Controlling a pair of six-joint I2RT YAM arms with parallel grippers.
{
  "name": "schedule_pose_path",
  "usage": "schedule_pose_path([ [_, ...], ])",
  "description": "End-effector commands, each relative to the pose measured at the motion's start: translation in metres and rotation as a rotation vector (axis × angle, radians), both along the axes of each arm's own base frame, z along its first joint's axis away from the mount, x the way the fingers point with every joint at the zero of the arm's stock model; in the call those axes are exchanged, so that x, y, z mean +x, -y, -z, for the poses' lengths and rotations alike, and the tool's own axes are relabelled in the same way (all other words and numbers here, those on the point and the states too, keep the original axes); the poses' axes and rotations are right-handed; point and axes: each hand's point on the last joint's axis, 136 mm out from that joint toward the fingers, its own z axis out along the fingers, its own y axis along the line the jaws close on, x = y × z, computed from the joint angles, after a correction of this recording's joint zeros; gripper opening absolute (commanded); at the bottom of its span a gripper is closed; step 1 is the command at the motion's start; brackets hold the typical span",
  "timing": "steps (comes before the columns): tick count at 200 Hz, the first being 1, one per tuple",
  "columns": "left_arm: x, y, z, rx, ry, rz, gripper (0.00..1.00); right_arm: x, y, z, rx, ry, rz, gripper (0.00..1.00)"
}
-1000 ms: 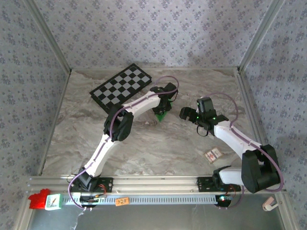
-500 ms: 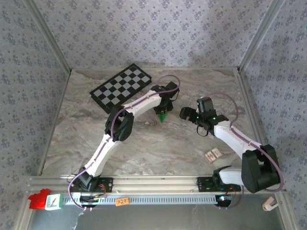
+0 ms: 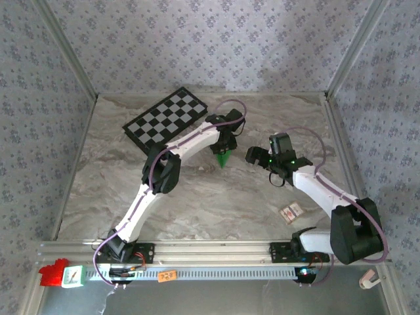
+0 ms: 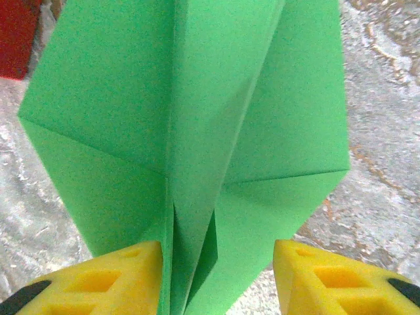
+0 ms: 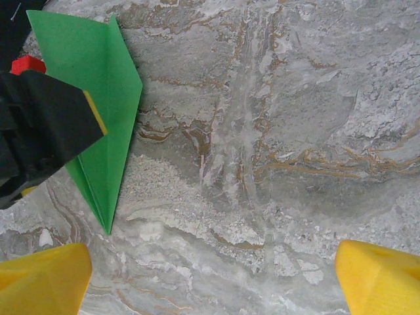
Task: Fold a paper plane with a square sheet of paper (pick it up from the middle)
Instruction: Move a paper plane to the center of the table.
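Paper plane lay on the marble tabletop toward the far middle. It was a slim green dart with its nose pointing toward the arm bases and its wings spread flat to either side of a raised centre fold. The left gripper stood over the nose half, its yellow fingers apart and straddling that centre fold. They did not look pressed onto it, although the left finger sat very near the paper. The right gripper hung just to the right of the plane with its jaws spread wide and nothing between them.

The folding looked finished, so the step in hand was most likely letting the plane go cleanly. To do that well, the left gripper would need to keep its jaws parted and rise straight up off the fold. A sideways drift could catch a wing edge and skew or reopen the thin paper. The small red block sat just beyond the plane's far left corner, so any push in that direction should be avoided. The right gripper was best kept where it was, clear of the nose.
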Motion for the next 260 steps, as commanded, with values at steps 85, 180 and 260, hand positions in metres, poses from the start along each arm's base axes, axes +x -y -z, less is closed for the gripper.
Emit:
schedule_pose_path([
  [85,0.003,-0.019,0.004,0.127,0.006,0.047,0.49,0.004,0.002,-0.004,0.015,0.007,0.021,0.97],
  [180,-0.002,-0.026,0.038,0.190,-0.050,0.057,0.51,0.006,0.001,-0.004,0.017,0.004,0.020,0.97],
  [260,-0.005,-0.017,0.034,0.143,-0.075,0.059,0.54,0.005,0.001,-0.002,0.019,-0.002,0.026,0.97],
])
